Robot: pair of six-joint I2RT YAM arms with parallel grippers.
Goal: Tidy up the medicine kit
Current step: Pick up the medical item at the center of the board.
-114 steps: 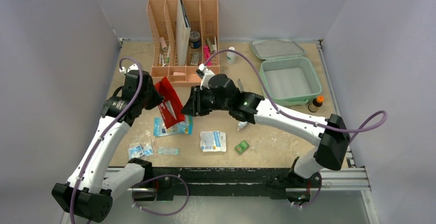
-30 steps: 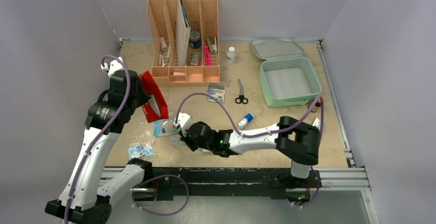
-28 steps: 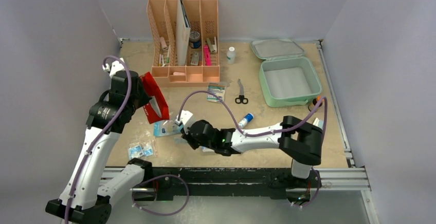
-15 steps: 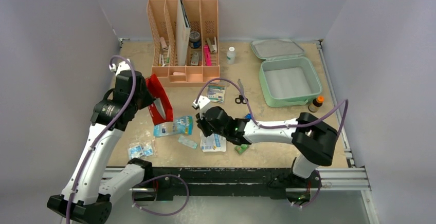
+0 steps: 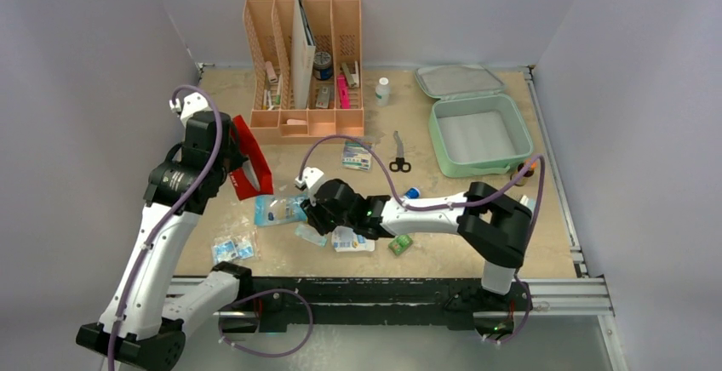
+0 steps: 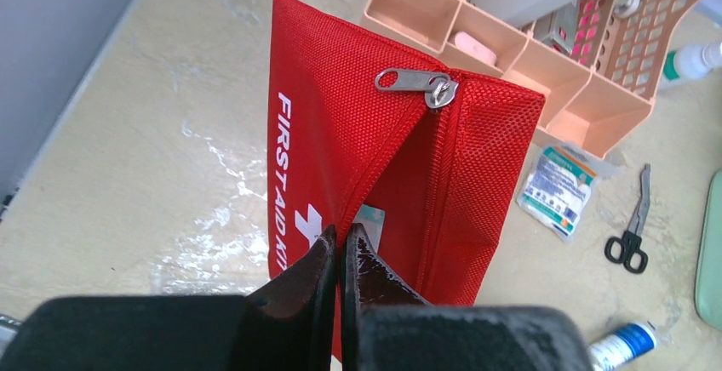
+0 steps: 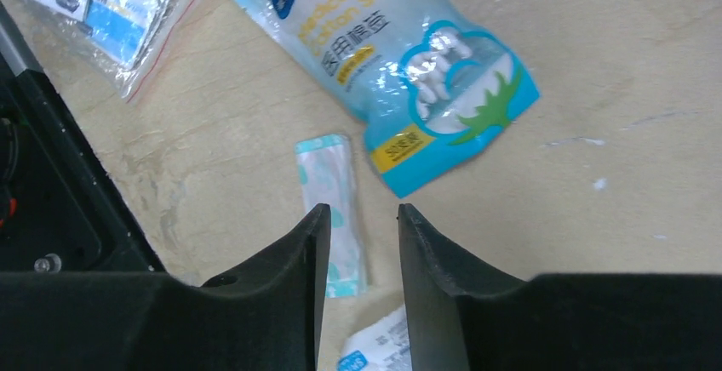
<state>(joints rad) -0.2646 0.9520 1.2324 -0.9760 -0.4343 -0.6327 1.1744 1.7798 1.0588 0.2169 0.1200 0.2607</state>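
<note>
My left gripper [image 6: 340, 252] is pinched shut on the open edge of the red fabric zip pouch [image 6: 340, 133] lettered FIRST AID, holding it up at the table's left. My right gripper [image 7: 358, 222] hangs low near the front, jaws parted and empty, over a small pale-blue sachet [image 7: 330, 209]. The mint-green rounded-square medicine kit [image 5: 478, 133] sits far right, lid open

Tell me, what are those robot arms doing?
The left end effector is shut on the edge of a red fabric first-aid pouch, holding it up with its zip open. The right end effector is open just above a small pale-blue sachet lying beside a blue plastic bag of cotton swabs. The mint-green rounded zip case sits open at the back right, looking empty.
</note>
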